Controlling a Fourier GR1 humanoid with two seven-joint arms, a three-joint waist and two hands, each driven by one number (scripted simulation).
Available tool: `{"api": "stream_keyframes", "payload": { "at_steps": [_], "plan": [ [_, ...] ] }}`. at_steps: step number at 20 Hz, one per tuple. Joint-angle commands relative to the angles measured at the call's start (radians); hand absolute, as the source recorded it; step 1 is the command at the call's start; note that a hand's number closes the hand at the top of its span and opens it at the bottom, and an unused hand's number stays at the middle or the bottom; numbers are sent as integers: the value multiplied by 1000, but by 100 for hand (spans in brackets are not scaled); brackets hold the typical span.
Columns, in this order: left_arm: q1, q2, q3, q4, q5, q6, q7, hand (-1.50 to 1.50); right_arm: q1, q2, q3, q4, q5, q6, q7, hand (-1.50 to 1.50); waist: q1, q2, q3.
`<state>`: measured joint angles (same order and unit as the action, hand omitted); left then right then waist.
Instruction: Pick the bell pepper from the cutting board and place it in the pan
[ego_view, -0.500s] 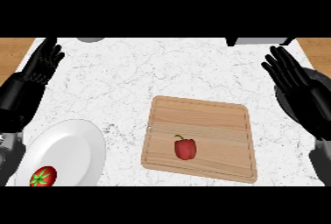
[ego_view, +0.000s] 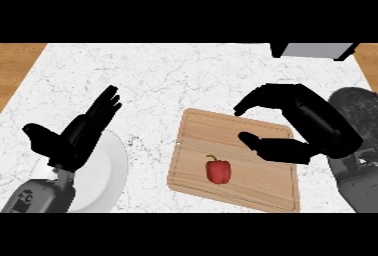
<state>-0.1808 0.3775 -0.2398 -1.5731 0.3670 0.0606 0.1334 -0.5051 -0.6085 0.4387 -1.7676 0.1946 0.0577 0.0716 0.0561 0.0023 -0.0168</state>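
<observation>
Head view: cutting board (ego_view: 247, 190) sits on the white marble counter (ego_view: 184, 75), tilted slightly. Bell pepper (ego_view: 218, 171) lies on the board, in its lower-left part, stem toward the board's far edge. Nothing touches it.

Right hand (ego_view: 310, 125) hovers above the board's upper-right corner. Fingers arched in a claw, thumb (ego_view: 269, 147) out below them toward the board's middle, clear gap between thumb and fingers. Grasping nothing, so call it released. Thumb tip is near the pepper, up and to the right of it, apart from it. Right forearm (ego_view: 359, 187) runs down past the board's right edge.

Pan (ego_view: 359, 107): dark and round, right of the board, cut off by the view's edge and partly hidden behind the right hand.

Left hand (ego_view: 70, 142) is well left of the board, fingers straight and angled up, thumb out to the side, released, holding nothing. It overlaps the far-left rim of a white plate (ego_view: 111, 170), which lies just left of the board.

Grey box-like object (ego_view: 310, 50) sits beyond the board's far-right corner, at the counter's back edge.
</observation>
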Motion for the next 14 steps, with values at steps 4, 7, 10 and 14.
{"api": "stream_keyframes", "payload": {
  "at_steps": [4, 7, 10, 14],
  "plan": [
    [39, -98, -38, 60, 46, 19, 41, 0, -55, 180, 304, 63, 492, -234, -71, -150, -20, 2, 16],
    [46, -102, -46, 60, 28, 32, 45, 0, -124, 211, 440, 114, 589, -44, 148, -150, -34, -8, 12],
    [59, -117, -67, 34, 32, 46, 74, 0, -157, 204, 518, 210, 684, 109, 293, -150, -27, -16, 10],
    [95, -109, -59, 60, 31, 22, 28, 0, -215, 217, 645, 275, 808, 344, 462, -150, -29, -22, 5]
  ]
}}
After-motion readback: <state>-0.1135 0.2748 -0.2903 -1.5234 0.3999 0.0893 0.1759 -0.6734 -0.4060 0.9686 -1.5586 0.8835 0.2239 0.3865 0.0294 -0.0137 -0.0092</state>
